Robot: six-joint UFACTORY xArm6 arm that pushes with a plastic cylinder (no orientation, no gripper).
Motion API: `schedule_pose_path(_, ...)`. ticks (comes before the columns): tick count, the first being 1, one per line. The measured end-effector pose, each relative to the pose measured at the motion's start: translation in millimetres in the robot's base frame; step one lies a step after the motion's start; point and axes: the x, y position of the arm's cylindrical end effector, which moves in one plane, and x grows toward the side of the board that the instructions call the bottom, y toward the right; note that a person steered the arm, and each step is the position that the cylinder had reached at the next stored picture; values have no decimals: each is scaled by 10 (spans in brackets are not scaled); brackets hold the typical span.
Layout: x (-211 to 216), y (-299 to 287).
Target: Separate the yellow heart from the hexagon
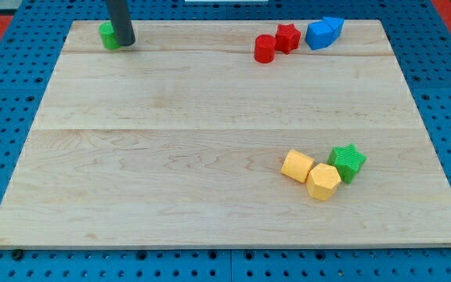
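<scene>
A yellow heart [297, 166] lies at the view's lower right. It touches a yellow hexagon [323, 182] just to its lower right. A green star [348, 163] touches the hexagon on its upper right side. My tip [125, 44] is at the view's top left, far from these blocks. It stands right against a green cylinder [106, 35], which the rod partly hides.
At the view's top right, a red cylinder [264, 49] sits next to a red star [287, 37]. Right of them, two blue blocks [317, 35] [334, 26] touch each other. The wooden board [171, 157] lies on a blue perforated base.
</scene>
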Motion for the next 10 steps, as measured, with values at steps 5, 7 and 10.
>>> schedule_pose_path(5, 2873, 3895)
schedule_pose_path(7, 2653, 2169)
schedule_pose_path(10, 2099, 2301)
